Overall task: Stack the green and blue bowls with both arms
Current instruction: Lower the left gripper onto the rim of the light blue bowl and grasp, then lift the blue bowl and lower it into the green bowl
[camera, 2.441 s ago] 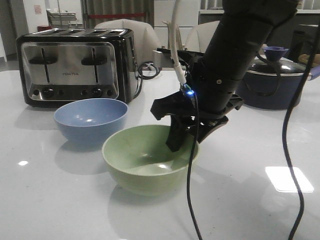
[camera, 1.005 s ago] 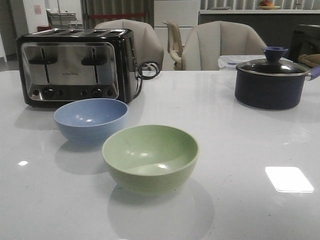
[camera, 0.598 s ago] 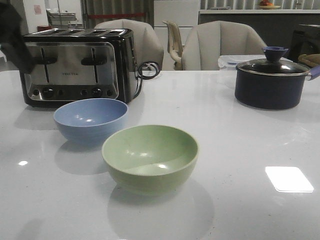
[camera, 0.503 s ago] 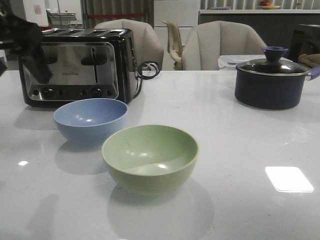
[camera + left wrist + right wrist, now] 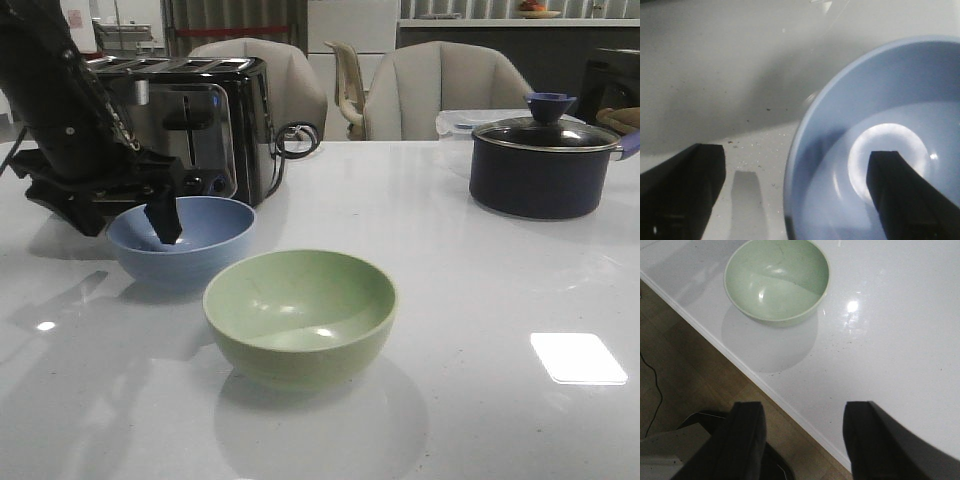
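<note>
The blue bowl (image 5: pixel 205 250) stands upright in front of the toaster, and the green bowl (image 5: pixel 300 315) stands upright nearer the front, just right of it; the two are apart. My left gripper (image 5: pixel 135 218) is open and straddles the blue bowl's left rim, with one finger (image 5: pixel 163 222) inside the bowl. In the left wrist view the blue bowl (image 5: pixel 880 100) fills the right side and the left gripper (image 5: pixel 795 200) has one finger in it and one over the table. My right gripper (image 5: pixel 807 440) is open and empty above the table's front edge, away from the green bowl (image 5: pixel 776 280).
A black and chrome toaster (image 5: pixel 200 130) stands right behind the blue bowl. A dark navy lidded pot (image 5: pixel 545 165) is at the back right. Chairs stand beyond the table. The table's front edge (image 5: pixel 765 385) and the floor show in the right wrist view.
The right arm, earlier at the green bowl's rim, has left the front view. The left arm has come in from the left and down onto the blue bowl's rim.
</note>
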Controlling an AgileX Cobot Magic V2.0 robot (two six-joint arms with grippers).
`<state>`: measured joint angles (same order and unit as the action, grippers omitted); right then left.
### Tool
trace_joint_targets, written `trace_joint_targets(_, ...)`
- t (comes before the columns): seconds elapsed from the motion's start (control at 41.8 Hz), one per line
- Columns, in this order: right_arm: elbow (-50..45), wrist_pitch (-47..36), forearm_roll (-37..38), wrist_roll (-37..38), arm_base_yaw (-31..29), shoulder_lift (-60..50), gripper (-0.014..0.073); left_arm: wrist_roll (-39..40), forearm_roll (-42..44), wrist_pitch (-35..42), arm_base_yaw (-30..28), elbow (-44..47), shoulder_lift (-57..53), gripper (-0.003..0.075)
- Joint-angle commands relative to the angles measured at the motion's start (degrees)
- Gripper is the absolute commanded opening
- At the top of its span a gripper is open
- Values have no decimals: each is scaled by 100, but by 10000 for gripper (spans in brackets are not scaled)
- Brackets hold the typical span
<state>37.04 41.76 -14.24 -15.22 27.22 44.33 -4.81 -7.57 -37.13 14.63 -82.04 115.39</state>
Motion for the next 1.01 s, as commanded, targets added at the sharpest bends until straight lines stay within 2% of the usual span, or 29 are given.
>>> trace_joint_targets(0.0,150,-327,-33,-30,-16,-43,465,32,-86,153,46,-211,-278,498)
trace_joint_targets(0.191,150,-327,-33,-30,-16,-43,465,32,-86,2,46,-305,-278,293)
trace_joint_targets(0.431,150,-327,-33,-30,-16,-43,465,32,-41,-190,34,-318,-288,160)
trace_joint_targets(0.67,150,-327,-33,-30,-16,-43,465,-6,56,-263,34,-318,-603,97)
trace_joint_targets(0.981,150,-327,-33,-30,-16,-43,465,-296,-176,-684,-197,-318,-1737,98)
